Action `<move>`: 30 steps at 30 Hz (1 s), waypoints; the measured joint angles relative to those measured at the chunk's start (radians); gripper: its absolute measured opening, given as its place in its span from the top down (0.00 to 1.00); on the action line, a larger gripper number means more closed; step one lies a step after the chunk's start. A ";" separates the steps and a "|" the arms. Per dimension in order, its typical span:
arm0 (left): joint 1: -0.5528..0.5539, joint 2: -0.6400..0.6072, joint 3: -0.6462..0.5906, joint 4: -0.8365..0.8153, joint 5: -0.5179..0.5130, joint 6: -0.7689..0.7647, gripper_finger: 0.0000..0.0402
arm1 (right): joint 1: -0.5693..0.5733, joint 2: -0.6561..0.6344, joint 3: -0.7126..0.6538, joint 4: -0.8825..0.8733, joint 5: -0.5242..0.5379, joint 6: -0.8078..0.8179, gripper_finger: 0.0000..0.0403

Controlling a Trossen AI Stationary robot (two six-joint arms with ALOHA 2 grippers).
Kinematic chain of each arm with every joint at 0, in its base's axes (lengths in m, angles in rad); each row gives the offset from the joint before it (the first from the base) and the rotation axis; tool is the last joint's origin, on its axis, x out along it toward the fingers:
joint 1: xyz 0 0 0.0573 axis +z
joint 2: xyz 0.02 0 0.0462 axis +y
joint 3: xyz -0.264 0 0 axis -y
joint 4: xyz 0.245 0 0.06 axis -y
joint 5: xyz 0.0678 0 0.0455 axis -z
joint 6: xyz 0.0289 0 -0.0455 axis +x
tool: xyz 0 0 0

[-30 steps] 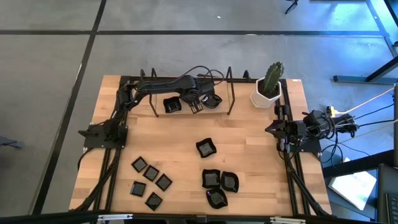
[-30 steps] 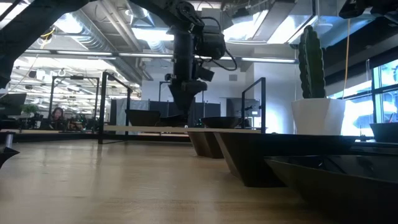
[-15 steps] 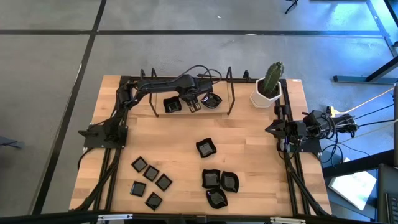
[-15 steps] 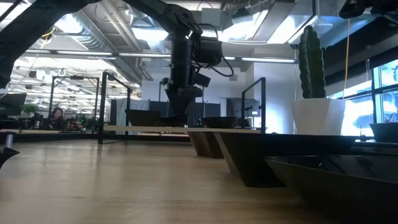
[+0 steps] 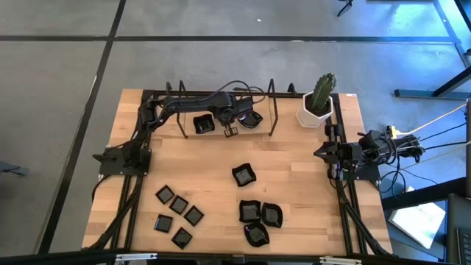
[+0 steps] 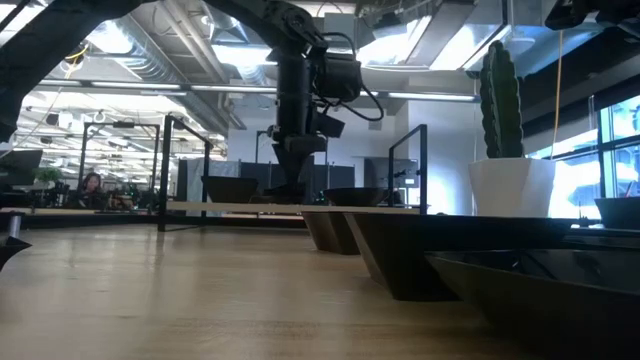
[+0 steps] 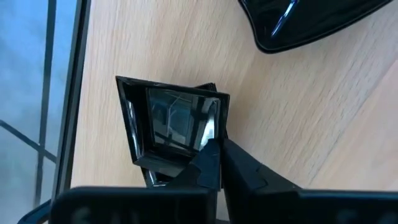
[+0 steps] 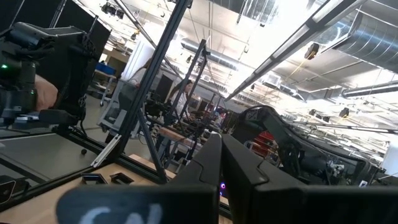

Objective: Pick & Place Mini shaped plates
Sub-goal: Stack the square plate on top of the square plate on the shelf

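My left gripper (image 5: 229, 132) reaches to the table's far side, pointing steeply down, its fingers shut (image 7: 219, 155). It stands between two black mini plates: a raised-rim square one (image 5: 204, 124) to its left and a rounded wavy-edged one (image 5: 251, 119) to its right. Both rest flat on their undersides. In the left wrist view the square plate (image 7: 171, 121) fills the middle and the wavy plate (image 7: 305, 22) shows at the edge. My right gripper (image 5: 324, 152) waits shut at the table's right edge (image 8: 219, 149). My left gripper's shut fingertips (image 7: 214, 146) show over the square plate's nearest corner (image 7: 211, 127) in the wrist view. In the high view they stand just to the right of the plate. I cannot tell whether they touch it.
A black wire rack (image 5: 272, 110) frames the far strip. A white cactus pot (image 5: 316, 112) stands at the far right. One plate (image 5: 244, 174) lies mid-table, three larger ones (image 5: 260, 218) near right, several small flat squares (image 5: 177, 216) near left. Bare wood lies between.
My left gripper has shut its fingers; a second ago they stood wide apart beside the square plate. The arm has barely shifted, and both plates lie where they were.
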 joint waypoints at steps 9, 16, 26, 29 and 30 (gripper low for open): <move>-0.005 0.000 0.030 -0.033 -0.010 -0.033 0.99 | 0.000 0.000 0.000 0.000 0.000 0.000 0.96; -0.032 0.000 0.130 -0.100 -0.013 -0.098 0.99 | 0.000 0.000 0.000 0.000 0.000 0.000 0.96; -0.052 0.007 0.139 -0.148 -0.083 -0.195 0.99 | 0.000 0.000 0.000 0.000 0.000 0.000 0.96; -0.053 0.018 0.141 -0.145 -0.087 -0.195 0.99 | 0.000 0.000 0.000 0.000 0.000 0.000 0.96; -0.052 0.022 0.141 -0.143 -0.077 -0.195 0.99 | 0.000 0.000 0.000 0.000 0.000 0.000 0.96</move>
